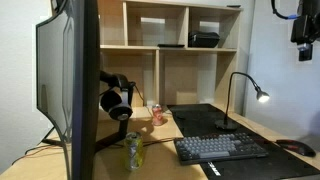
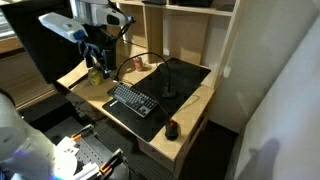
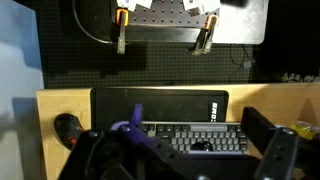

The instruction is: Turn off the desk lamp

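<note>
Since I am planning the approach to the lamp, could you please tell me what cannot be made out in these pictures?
- Switch of the desk lamp: too small in an exterior view; glare whites out the head.
- Lamp base: lost against the black desk mat in an exterior view.
- Arm above the gripper: cut off by the top edge of an exterior view.
- Dark box: too blurred to identify.
</note>
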You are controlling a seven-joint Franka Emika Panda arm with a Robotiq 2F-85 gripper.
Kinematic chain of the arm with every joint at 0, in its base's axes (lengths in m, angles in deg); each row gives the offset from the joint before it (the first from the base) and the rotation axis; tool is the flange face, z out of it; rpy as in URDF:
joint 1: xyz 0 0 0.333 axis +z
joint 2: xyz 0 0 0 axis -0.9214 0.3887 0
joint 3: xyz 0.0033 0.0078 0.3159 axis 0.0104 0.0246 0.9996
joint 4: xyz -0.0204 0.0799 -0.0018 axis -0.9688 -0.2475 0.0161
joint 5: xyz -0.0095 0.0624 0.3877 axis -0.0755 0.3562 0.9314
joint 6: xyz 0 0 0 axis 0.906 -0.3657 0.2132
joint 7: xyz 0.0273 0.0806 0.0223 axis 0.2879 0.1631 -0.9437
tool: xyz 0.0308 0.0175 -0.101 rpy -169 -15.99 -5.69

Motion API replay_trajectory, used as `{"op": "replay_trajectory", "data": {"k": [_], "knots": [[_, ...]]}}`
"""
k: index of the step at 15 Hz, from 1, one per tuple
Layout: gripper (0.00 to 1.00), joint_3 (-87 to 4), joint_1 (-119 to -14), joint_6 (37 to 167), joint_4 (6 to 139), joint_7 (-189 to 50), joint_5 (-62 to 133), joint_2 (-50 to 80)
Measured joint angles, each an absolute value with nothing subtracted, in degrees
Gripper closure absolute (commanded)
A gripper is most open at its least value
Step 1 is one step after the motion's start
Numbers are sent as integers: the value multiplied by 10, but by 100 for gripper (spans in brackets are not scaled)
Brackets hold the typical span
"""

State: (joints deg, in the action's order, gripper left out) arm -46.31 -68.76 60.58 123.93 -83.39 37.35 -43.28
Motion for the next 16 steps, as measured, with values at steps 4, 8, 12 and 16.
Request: {"op": "replay_trajectory", "data": {"k": [4, 8, 12, 16], "knots": [[0, -462, -688, 613, 1232, -833, 374, -435], [0, -455, -685, 617, 1154, -825, 414, -472], [0, -425, -680, 601, 1099, -796, 425, -503], [0, -415, -674, 542, 1096, -793, 427, -487]]}}
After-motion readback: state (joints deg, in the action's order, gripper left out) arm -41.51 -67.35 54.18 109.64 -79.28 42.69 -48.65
